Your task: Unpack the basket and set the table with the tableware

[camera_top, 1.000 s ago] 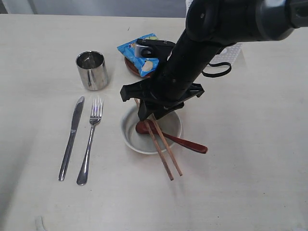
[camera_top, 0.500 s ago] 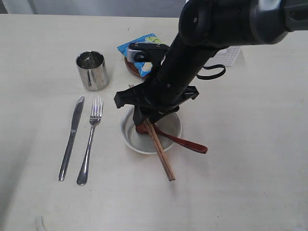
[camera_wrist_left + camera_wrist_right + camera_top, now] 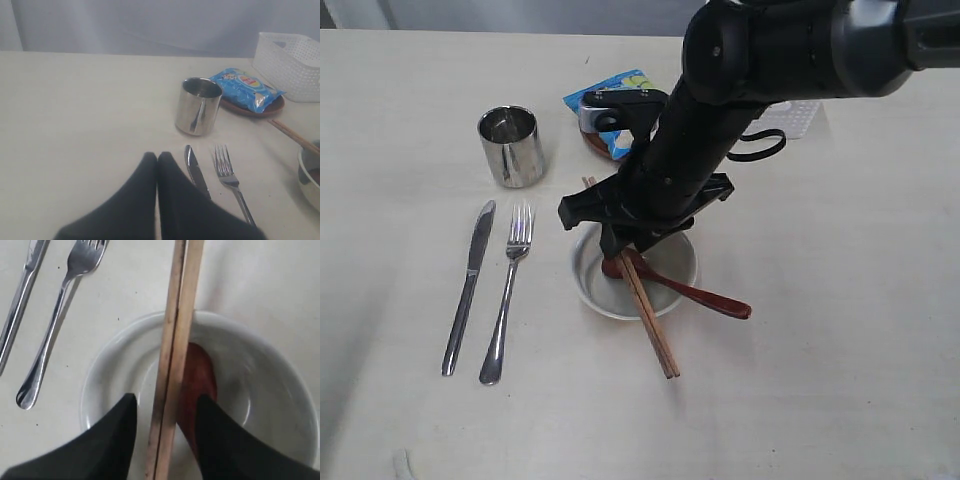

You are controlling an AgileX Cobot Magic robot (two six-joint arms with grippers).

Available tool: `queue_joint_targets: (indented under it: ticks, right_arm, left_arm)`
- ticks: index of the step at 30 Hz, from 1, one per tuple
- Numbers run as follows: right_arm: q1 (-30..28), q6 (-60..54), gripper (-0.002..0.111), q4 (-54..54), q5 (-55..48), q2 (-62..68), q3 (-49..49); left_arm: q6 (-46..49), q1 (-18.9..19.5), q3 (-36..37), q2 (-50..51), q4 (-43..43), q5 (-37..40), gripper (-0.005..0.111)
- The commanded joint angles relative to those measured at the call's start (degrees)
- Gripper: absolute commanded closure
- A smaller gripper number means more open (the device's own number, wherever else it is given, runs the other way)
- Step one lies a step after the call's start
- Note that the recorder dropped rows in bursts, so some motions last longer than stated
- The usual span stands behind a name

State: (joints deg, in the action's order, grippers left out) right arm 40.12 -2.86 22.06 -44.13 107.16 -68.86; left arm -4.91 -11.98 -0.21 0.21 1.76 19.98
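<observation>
**A:** Exterior first. What am I after?

**B:** The wooden chopsticks (image 3: pixel 650 325). They lie as a close pair across the white bowl (image 3: pixel 588 292). Their tips poke past its rim at eleven o'clock, and the other ends stick out past it toward five o'clock. The reddish-brown spoon (image 3: pixel 710 298) sits in the bowl under them, with its handle out toward four o'clock. My right hand (image 3: pixel 625 240) hangs directly over the bowl, above the sticks.

**A:** How will they handle?

**B:** I'd judge them light, stiff, thin and smooth, so likely to roll or splay. I'd pinch both together across their length, near the middle. The bowl looks like ceramic, so I'd avoid knocking it.

**A:** Left wrist?

**B:** My left hand (image 3: pixel 157 156) has its fingers pressed together on nothing. It sits well above the surface, with the knife (image 3: pixel 196 171) ahead of it. The fork (image 3: pixel 230 175) lies next to the knife, and the steel cup (image 3: pixel 198 106) stands beyond them. The chopsticks are well apart from this hand.

**A:** Right wrist?

**B:** The fingers are apart and straddle the pair, one on each side. Bowl shows through one gap and spoon through the other, so nothing is clamped. The sticks run lengthwise between the fingers, over the spoon's head.
</observation>
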Motion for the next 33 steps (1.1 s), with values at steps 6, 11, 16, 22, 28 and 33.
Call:
queue_joint_targets:
  ticks: [6, 11, 16, 22, 28, 33]
  right_arm:
    - [-0.1, 0.3, 0.070, -4.6, -1.6, -9.1, -2.3]
    - [-0.1, 1.6, 0.080, -16.5, -4.4, -14.7, -3.5]
    - [-0.5, 4.6, 0.109, -28.9, -5.4, -18.3, -3.5]
    - [-10.0, 5.0, 0.109, -31.0, -2.5, -18.6, -3.1]
    - [-19.2, 4.4, 0.109, -28.9, 5.6, -16.8, -3.1]
    - [-20.7, 3.4, 0.109, -26.4, 10.8, -11.6, -5.7]
  left_arm:
    - [0.2, -0.3, 0.2, -0.2, 0.0, -0.1, 0.107]
    - [0.2, -0.3, 0.2, -0.2, 0.0, -0.1, 0.107]
    - [0.2, -0.3, 0.2, -0.2, 0.0, -0.1, 0.107]
    - [0.2, -0.3, 0.2, -0.2, 0.0, -0.1, 0.107]
    - [0.2, -0.3, 0.2, -0.2, 0.0, -0.1, 0.107]
    - [0.2, -0.3, 0.2, -0.2, 0.0, -0.1, 0.107]
